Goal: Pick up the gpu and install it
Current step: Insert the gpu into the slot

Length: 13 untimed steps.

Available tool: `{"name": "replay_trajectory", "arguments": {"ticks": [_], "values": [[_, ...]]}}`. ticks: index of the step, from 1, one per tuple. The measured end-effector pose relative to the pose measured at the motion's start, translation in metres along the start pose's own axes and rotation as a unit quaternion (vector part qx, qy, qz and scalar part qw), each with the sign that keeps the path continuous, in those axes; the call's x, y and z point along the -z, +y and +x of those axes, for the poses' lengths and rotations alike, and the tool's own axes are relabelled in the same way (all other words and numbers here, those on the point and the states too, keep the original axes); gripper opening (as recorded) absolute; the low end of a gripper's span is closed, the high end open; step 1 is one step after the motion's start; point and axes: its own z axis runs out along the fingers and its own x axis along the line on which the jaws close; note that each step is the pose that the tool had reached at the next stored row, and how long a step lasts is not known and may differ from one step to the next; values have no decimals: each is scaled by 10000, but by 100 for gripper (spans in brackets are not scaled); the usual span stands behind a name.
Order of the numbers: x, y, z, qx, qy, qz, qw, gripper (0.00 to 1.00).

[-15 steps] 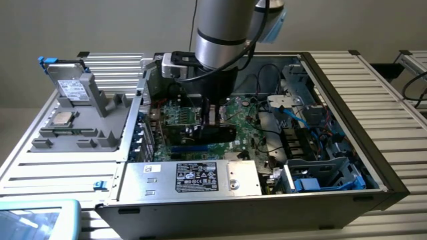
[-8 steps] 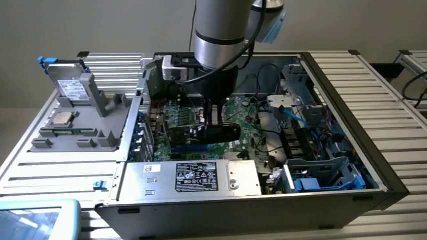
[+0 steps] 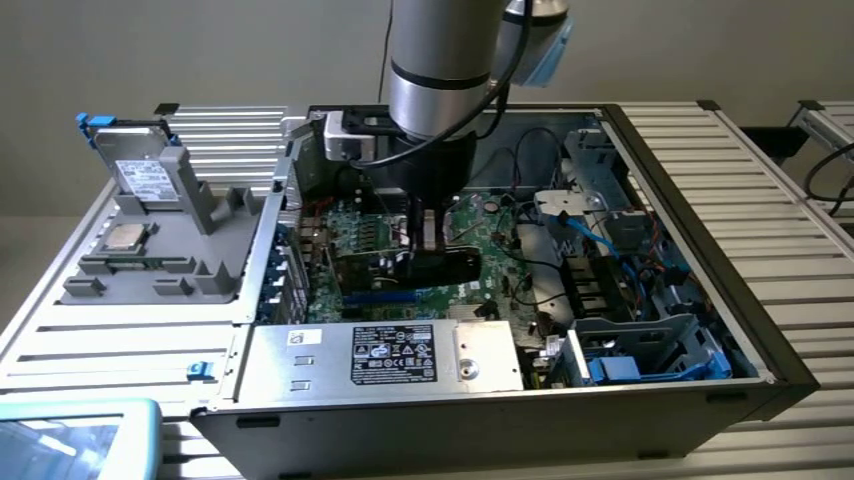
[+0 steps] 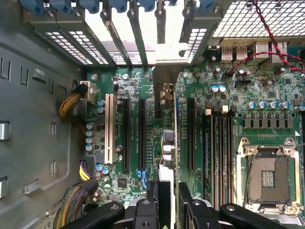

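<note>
The gripper [image 3: 430, 255], jaws partly closed around the flat green gpu card with black cooler [image 3: 363, 272], holds it on edge at the large green motherboard [image 3: 514, 255], twelve o'clock from the silver power-supply box [image 3: 400, 355] in the exterior view.

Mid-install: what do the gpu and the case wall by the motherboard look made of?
The gpu: glossy black cooler, probably plastic, shiny with bright glints. The case wall: grey sheet metal, likely steel, judging by its punched slots and folded tabs.
</note>
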Motion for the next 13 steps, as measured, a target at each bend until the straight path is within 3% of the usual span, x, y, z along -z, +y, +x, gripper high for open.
{"name": "replay_trajectory", "arguments": {"ticks": [2,4,8,13], "values": [[7,1,-1,1,2,-30,10000,28],[17,1,-2,3,3,-96,10000,28],[29,2,-3,7,4,-184,9998,28],[30,7,-3,7,4,-189,9998,28]]}}
